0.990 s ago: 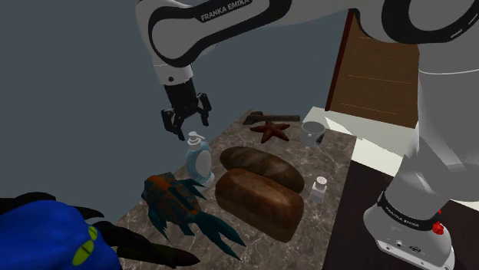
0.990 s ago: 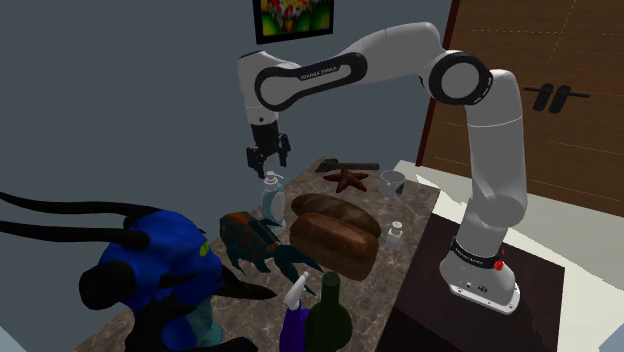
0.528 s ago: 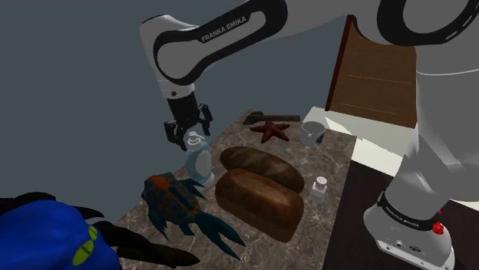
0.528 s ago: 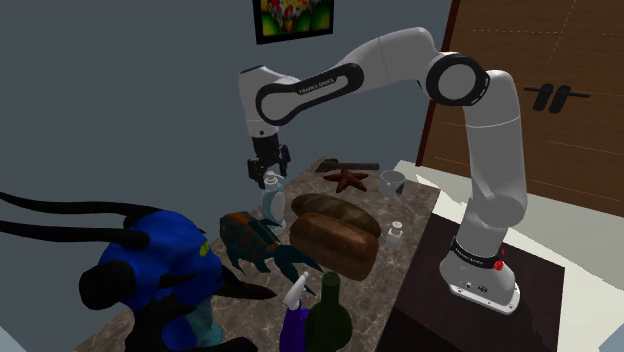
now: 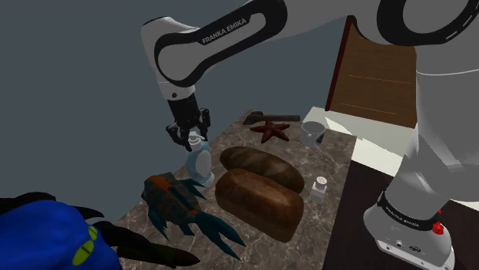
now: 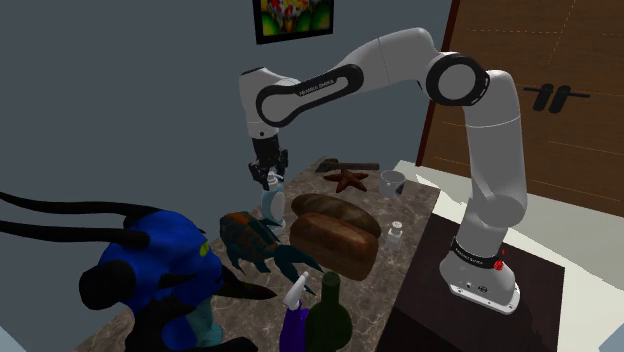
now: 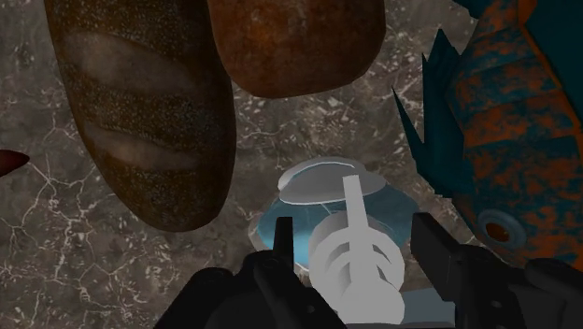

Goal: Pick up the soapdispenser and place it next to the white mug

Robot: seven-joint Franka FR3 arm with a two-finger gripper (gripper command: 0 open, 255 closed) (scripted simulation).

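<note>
The soap dispenser [image 5: 199, 162] is a pale blue glass bottle with a white pump, upright on the dark marble counter [image 5: 338, 164] near its wall-side edge. My black gripper [image 5: 191, 137] has come down over its pump head. In the wrist view the gripper [image 7: 355, 226] is open, with its fingers [image 7: 283, 239] on either side of the white pump; neither sits against it. The bottle [image 7: 322, 192] shows below the pump. The mug [image 5: 312, 133], light grey, stands at the counter's far end. In the second exterior view the gripper [image 6: 267, 178] sits on top of the dispenser [image 6: 270, 205], well away from the mug [image 6: 390, 182].
Two brown bread loaves [image 5: 259, 201] lie beside the dispenser, toward the stand. An orange and teal fish figure [image 5: 176, 198] lies just in front of it. A red starfish [image 5: 270, 130] and a small shaker [image 5: 318, 187] sit nearer the mug. A blue creature [image 6: 165, 265] and bottles [image 6: 325, 315] crowd the near end.
The gripper has dropped from above the dispenser down around its pump head, and its fingers have drawn in from wide apart. The dispenser has not moved.
</note>
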